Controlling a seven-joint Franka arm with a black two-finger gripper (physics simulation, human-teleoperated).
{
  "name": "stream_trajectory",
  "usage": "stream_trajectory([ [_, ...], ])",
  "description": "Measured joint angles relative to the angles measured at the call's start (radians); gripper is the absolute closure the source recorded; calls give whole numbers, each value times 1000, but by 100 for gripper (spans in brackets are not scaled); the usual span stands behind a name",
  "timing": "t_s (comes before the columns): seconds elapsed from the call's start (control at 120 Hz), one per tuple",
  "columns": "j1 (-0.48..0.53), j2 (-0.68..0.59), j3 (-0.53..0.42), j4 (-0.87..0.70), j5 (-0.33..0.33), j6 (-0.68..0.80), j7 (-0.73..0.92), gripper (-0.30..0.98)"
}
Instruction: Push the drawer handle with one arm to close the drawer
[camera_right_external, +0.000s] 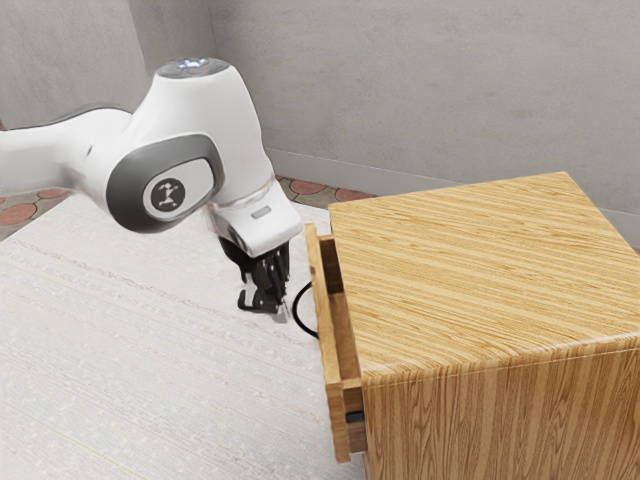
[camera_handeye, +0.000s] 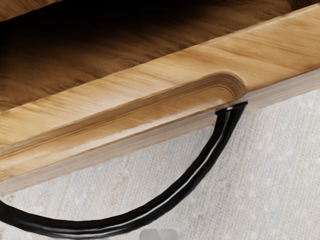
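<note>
My gripper (camera_right_external: 276, 305) is low beside the drawer, on the handle's side, with its fingers together and nothing between them. The black curved handle (camera_right_external: 298, 310) sticks out from the wooden drawer front (camera_right_external: 328, 370), with a small gap separating it from the gripper. The drawer stands partly out of its cabinet. In the wrist view, the handle (camera_handeye: 197, 172) bows away from the drawer front (camera_handeye: 150, 85), and the fingertips of my gripper (camera_handeye: 159, 234) meet just outside the curve. Whether they touch the handle, I cannot tell.
The wooden cabinet (camera_right_external: 480, 270) fills the exterior view's right side. A pale, textured tabletop (camera_right_external: 150, 350) extends to the exterior view's left of the drawer. Behind stands a grey wall (camera_right_external: 420, 90), with reddish floor tiles at its foot.
</note>
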Motion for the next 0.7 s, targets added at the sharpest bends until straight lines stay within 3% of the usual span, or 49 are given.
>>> stream_trajectory([
  [0.533, -2, 124, -42, 97, 37, 44, -22, 80],
  [0.7, 15, 93, -47, 94, 49, 48, -30, 73],
])
